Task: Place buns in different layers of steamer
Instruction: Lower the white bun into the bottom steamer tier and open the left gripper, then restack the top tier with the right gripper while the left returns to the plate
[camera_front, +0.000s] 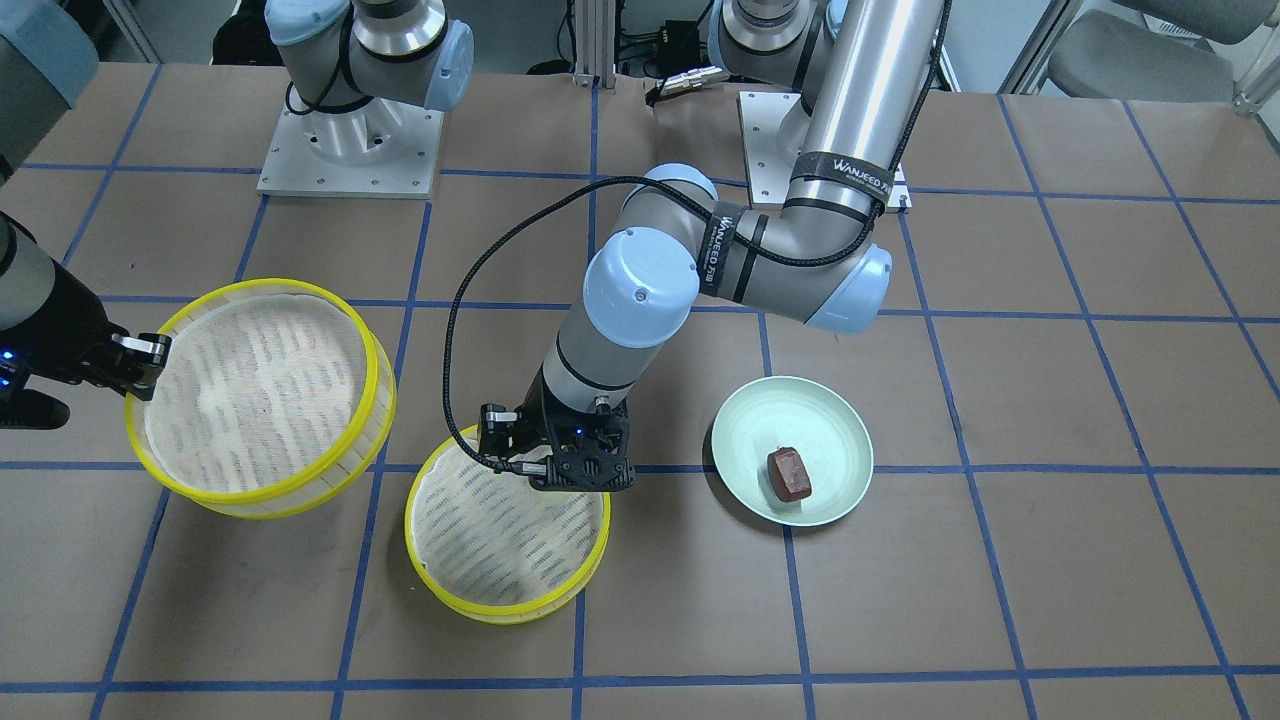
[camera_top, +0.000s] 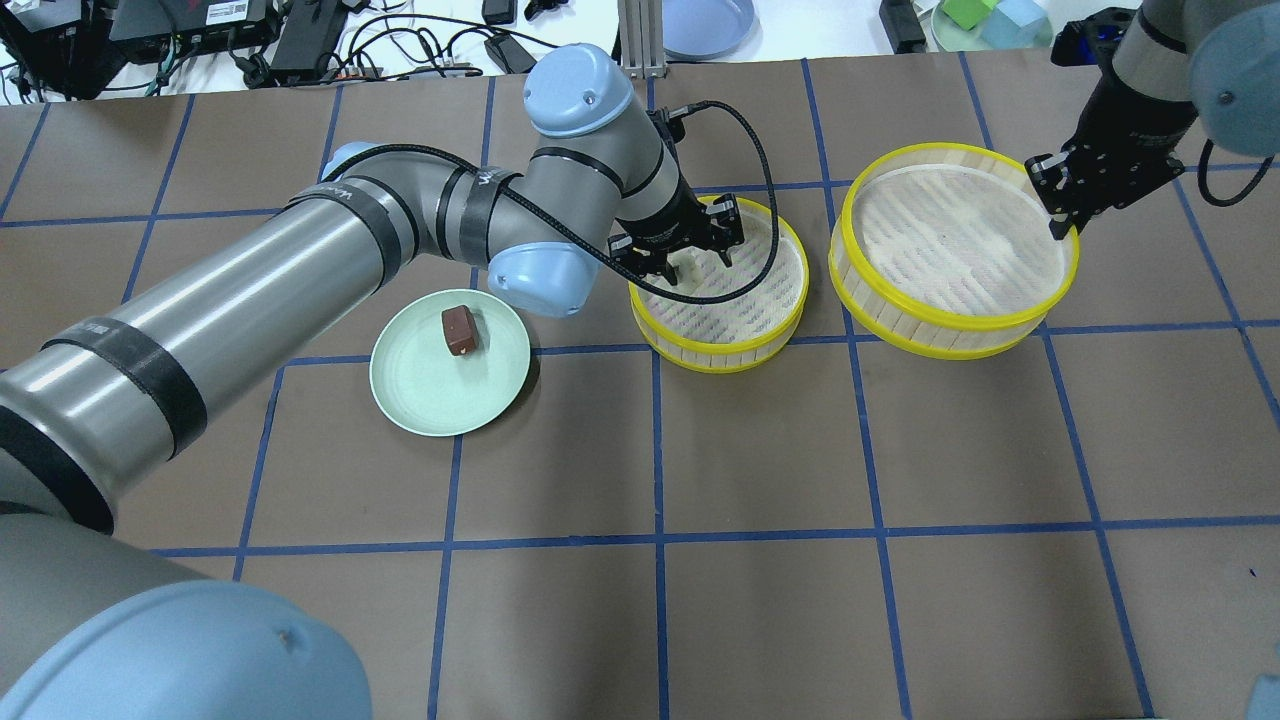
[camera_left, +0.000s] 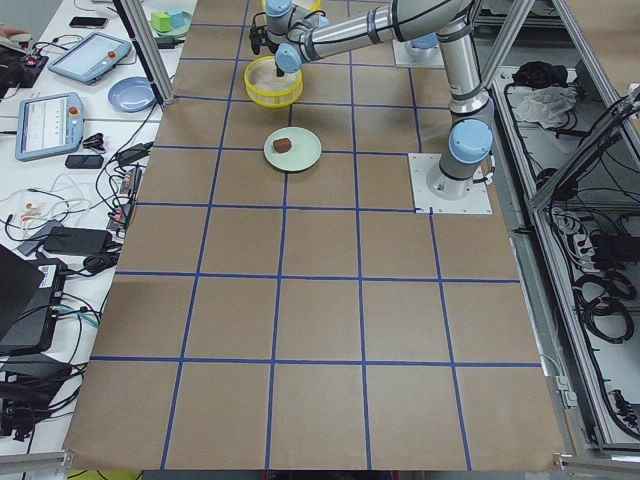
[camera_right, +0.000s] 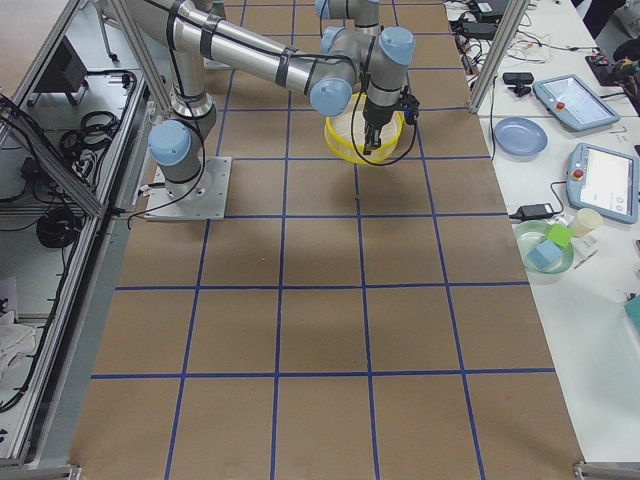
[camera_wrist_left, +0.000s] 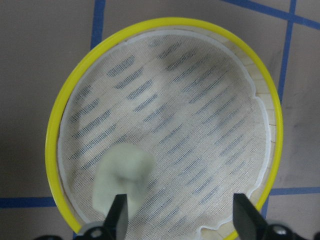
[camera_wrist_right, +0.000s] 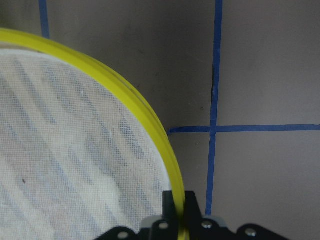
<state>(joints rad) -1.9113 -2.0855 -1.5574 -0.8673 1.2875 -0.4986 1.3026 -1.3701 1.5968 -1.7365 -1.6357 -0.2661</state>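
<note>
In the front-facing view the left claw (camera_front: 580, 478) and its wrist cover the cream-white bun entirely, and from overhead only a pale sliver of it shows between the fingers. The left wrist camera shows it plainly: the cream-white bun (camera_wrist_left: 122, 172) lies on the dashed liner of the centre steamer tray (camera_wrist_left: 60, 105), near the rim. The claw is spread wide above it. One fingertip (camera_wrist_left: 118, 212) overlaps the bun's lower edge, and whether they touch cannot be told; the other fingertip stands well apart from it. The left arm reaches across the table (camera_top: 760, 450) with the elbow bent and the wrist pointing steeply down into that tray. The right arm is cut off at the frame edge in both the front-facing and overhead views. The right claw (camera_top: 1057, 215) is pressed together on the yellow rim of the second steamer tray (camera_top: 950, 335); the right wrist camera shows the rim running in between the fingers, whose tips show near the bottom edge. This tray is held tilted in the air beside the centre one. The reddish-brown bun (camera_top: 460, 330) rests on the pale green plate (camera_top: 400, 400), apart from both trays.
</note>
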